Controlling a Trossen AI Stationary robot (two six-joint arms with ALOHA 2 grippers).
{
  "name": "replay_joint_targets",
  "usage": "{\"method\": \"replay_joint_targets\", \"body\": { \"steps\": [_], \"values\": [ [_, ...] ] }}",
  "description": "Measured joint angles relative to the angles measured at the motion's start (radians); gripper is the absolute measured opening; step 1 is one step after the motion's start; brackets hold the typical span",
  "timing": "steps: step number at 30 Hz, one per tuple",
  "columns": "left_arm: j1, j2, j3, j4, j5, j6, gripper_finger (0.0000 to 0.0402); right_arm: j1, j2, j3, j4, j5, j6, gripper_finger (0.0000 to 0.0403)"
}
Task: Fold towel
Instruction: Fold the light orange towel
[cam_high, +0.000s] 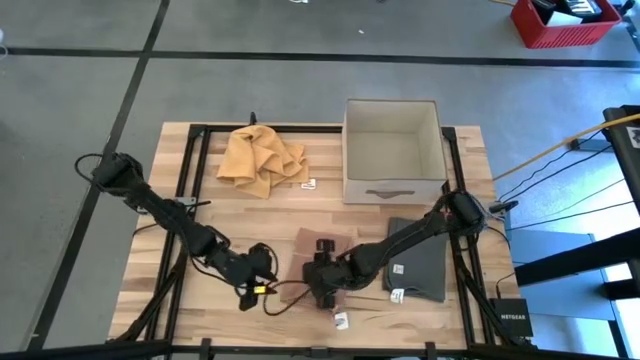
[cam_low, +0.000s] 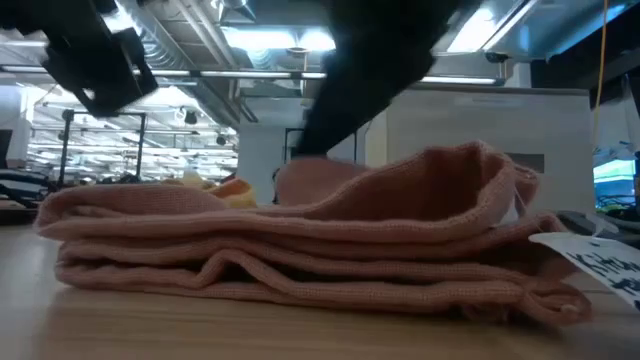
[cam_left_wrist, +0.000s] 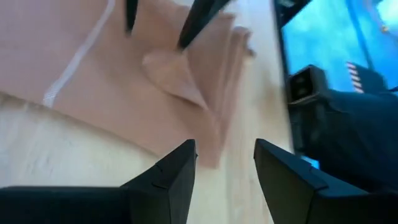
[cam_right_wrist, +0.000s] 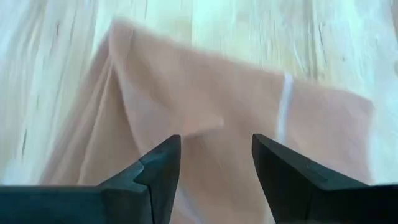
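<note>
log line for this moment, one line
towel: pink, folded, front centre | left gripper: open, at its edge | right gripper: open, over it

Workshop hall (bare ceiling ducts (cam_low: 190, 50))

Towel (cam_high: 318, 245), under the right gripper (cam_high: 322, 283): salmon-pink, plain fine weave, one pale stripe near an edge, white tag.
Right gripper and left gripper (cam_high: 258, 283): black fingers, black arms.
Folded cloth (cam_high: 418, 262), beside the right arm: dark grey, white label.
Crumpled cloth (cam_high: 260, 158), far from both grippers: mustard yellow, small white tag.
Box (cam_high: 392, 150), beyond the right arm: beige, unpatterned.
Table (cam_high: 250, 215): light wood planks, black frame.
Crate (cam_high: 565, 22), off the table: red.
</note>
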Motion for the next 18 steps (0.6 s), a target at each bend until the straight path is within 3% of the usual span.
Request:
{"method": "replay_joint_targets", "body": {
  "steps": [4,8,14,18],
  "values": [
    [-0.029,-0.014,-0.004,-0.057,-0.073,0.009,0.0156,0.0,0.051,-0.02,0.122,0.001,0.046,0.0202],
    [-0.046,-0.005,-0.005,-0.157,-0.15,-0.027,0.0156,0.0,0.08,-0.025,0.007,-0.07,0.074,0.0202],
    [-0.041,-0.004,-0.005,-0.202,-0.163,-0.054,0.0156,0.029,0.031,0.022,-0.186,-0.319,0.098,0.0202],
    [-0.027,-0.005,-0.005,-0.147,-0.206,-0.047,0.0156,0.051,0.009,0.074,-0.182,-0.319,0.094,0.0202]
  ]
}}
